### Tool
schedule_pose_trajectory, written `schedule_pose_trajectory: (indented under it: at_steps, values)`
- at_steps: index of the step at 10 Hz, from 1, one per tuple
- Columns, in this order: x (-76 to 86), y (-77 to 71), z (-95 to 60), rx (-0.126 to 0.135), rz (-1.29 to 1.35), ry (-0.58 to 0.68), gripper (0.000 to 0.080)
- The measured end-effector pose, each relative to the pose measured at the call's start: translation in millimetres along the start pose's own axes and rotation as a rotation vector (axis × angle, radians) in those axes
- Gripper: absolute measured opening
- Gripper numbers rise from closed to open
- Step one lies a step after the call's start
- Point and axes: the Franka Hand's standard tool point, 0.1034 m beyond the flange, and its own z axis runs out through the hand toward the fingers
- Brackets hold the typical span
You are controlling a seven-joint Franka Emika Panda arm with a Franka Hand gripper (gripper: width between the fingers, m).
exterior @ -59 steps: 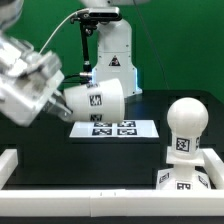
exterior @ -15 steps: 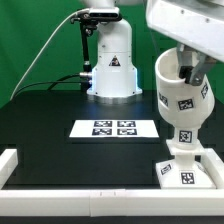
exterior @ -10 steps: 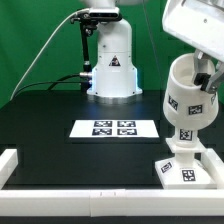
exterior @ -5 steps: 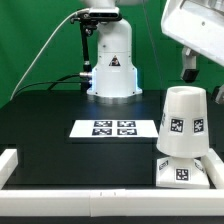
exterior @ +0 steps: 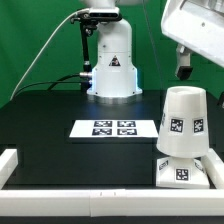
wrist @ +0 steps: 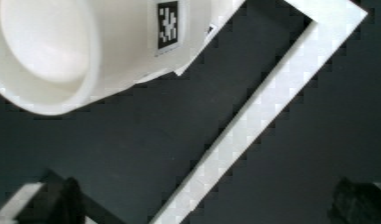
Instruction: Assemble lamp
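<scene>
Lamp shade (exterior: pixel 183 122) seated narrow end up over the square base (exterior: pixel 181 172), at about four o'clock on the black tabletop (exterior: pixel 60 125); bulb hidden beneath, presumably enclosed. Assembly apparently complete, all three pieces stacked; only retreat of the arm left, by this judgement. End effector (exterior: pixel 183 69) raised at one o'clock of the shade, clear of it, carrying nothing; fingers spread wide, so released. Marker board (exterior: pixel 116 128) flat at centre, well apart from the lamp. White border rail (exterior: pixel 70 173) close beside the base along the six o'clock edge, limiting sideways travel there. Open room above the shade and toward nine o'clock. Wrist view: shade top (wrist: pixel 71 50) below, fingertips barely visible.
</scene>
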Motion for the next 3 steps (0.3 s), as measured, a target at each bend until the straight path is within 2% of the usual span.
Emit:
schedule_pose_trajectory:
  at_steps: [3]
  values:
    - [-0.1,0.0,0.5,-0.001,0.000,0.000,0.0699]
